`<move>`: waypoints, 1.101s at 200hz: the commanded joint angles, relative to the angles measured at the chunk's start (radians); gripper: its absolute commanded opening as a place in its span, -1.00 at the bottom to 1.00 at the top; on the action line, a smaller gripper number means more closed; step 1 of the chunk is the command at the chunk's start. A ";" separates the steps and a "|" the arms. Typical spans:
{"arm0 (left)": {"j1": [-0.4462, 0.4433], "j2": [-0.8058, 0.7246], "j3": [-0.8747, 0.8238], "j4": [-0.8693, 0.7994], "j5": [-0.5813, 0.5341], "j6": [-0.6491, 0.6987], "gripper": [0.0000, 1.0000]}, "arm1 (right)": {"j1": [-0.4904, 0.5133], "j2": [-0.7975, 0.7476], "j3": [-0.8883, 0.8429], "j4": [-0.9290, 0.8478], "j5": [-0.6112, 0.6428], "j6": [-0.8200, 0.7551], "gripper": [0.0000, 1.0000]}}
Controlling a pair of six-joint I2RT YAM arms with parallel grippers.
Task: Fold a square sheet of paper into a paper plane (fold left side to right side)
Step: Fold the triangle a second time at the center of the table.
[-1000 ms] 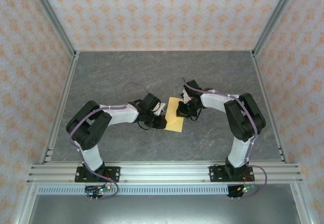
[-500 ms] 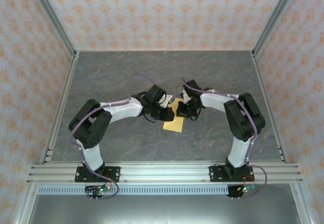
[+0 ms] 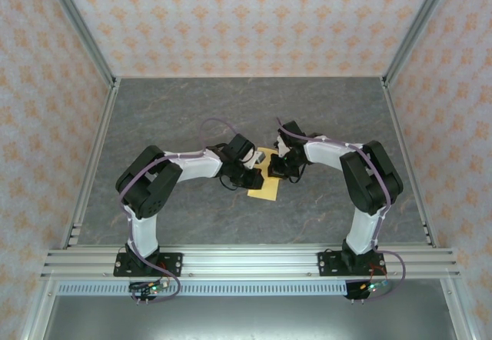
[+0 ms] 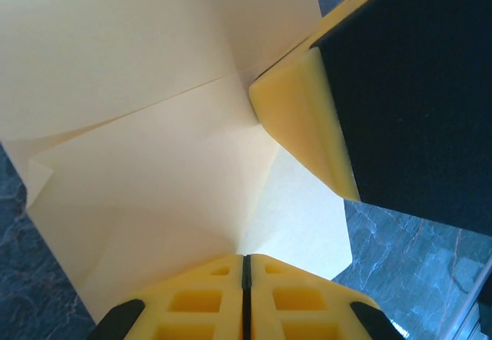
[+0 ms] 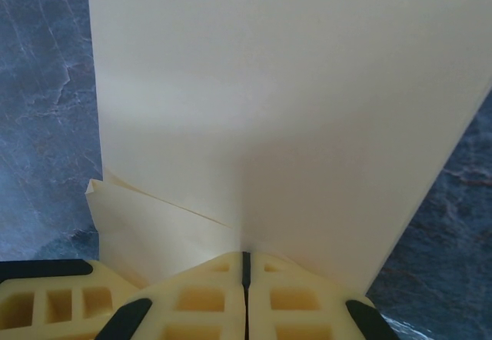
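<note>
Two robot arms meet at the middle of a grey marbled tabletop point(image 3: 192, 109), where a thin yellow-orange sheet of paper point(image 3: 264, 188), part-folded and lifted off flat, lies between them. The left gripper point(image 3: 252, 172) has its yellow fingers shut and pressing down on the folded flap point(image 4: 154, 163), and the right gripper point(image 3: 277, 165) is likewise closed tight, its fingertips resting on top of the sheet. With both pressing on so light a sheet, any pull apart could tear it or drag it from under one gripper. A flap brought across off-line would likely set a crooked crease. The grippers crowd each other: the right one's pad point(image 4: 304, 125) sits just beside the flap in the left wrist view, so a knock looks possible. The patterned walls point(image 3: 231, 17) and aluminium frame rail point(image 3: 254, 259) stand well apart.
</note>
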 commanded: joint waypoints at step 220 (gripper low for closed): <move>0.069 -0.293 -0.216 -0.052 -0.070 0.040 -0.71 | -0.034 -0.160 -0.058 0.090 0.029 0.047 -0.40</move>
